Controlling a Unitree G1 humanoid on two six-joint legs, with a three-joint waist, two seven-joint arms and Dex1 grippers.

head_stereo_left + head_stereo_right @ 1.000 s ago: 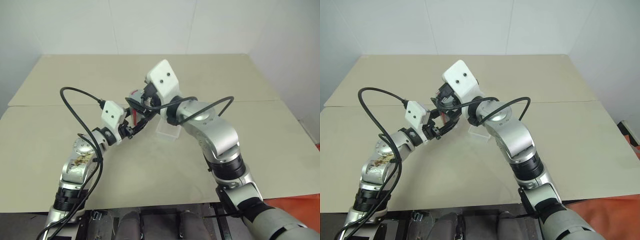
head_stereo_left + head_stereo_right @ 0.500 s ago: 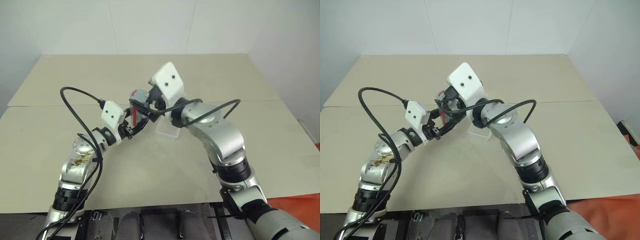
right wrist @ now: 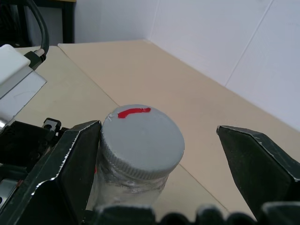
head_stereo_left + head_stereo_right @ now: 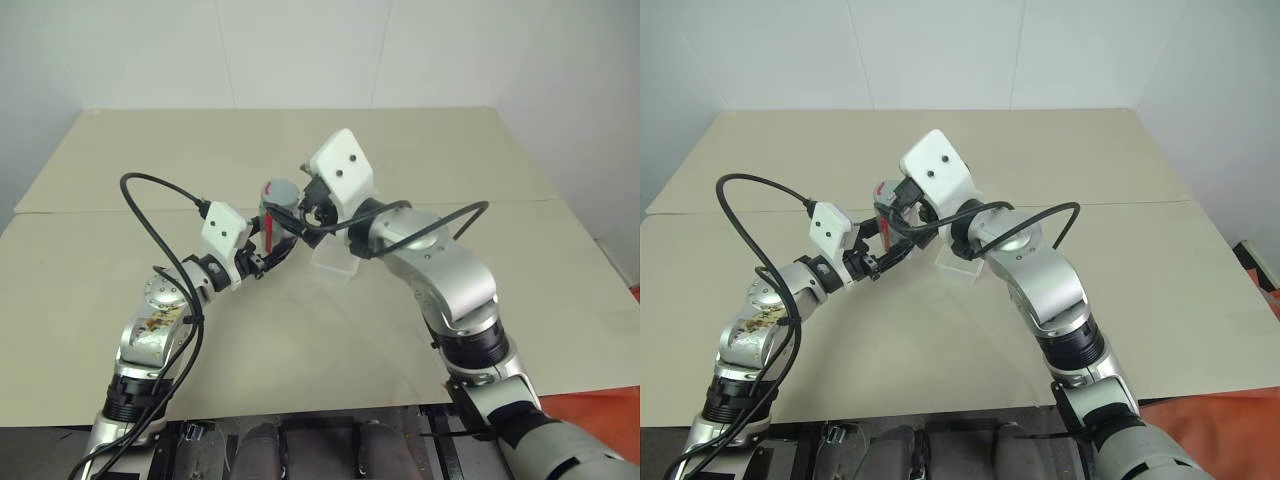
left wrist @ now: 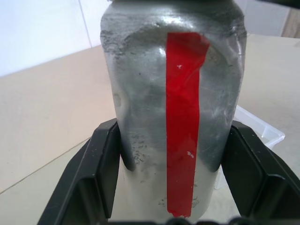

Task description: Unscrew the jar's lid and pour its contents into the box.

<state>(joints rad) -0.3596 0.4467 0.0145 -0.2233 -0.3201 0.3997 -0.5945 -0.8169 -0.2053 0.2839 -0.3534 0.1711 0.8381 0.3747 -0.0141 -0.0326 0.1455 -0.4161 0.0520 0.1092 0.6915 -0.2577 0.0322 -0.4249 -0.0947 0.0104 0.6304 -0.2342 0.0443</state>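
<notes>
Above the middle of the bench (image 4: 120, 300), the robot's left gripper (image 5: 174, 154) pinches the jar (image 5: 173, 98) low on its body, one black finger pressed to each side, holding it upright and clear of the surface. The right gripper (image 3: 159, 154) stands level at the lid (image 3: 143, 143), its fingers (image 3: 70, 173) spread wide: one lies close against the lid's ribbed edge, the other well apart from it, so nothing is gripped there. The lid, grey with a short red mark on top, sits on the jar's mouth. The box (image 4: 335, 262), a shallow clear tray, rests on the bench just beside and beneath the two grippers, towards the robot's right.

The jar looks light and stiff, a thin cloudy grey plastic cylinder with a red stripe down its side; its walls are smooth and likely to turn in the left grip if the lid is tight, so a firm low pinch seems wise. The lid's ribbed rim is the natural place to take hold, squeezed across its full width. The contents cannot be made out through the cloudy wall.
</notes>
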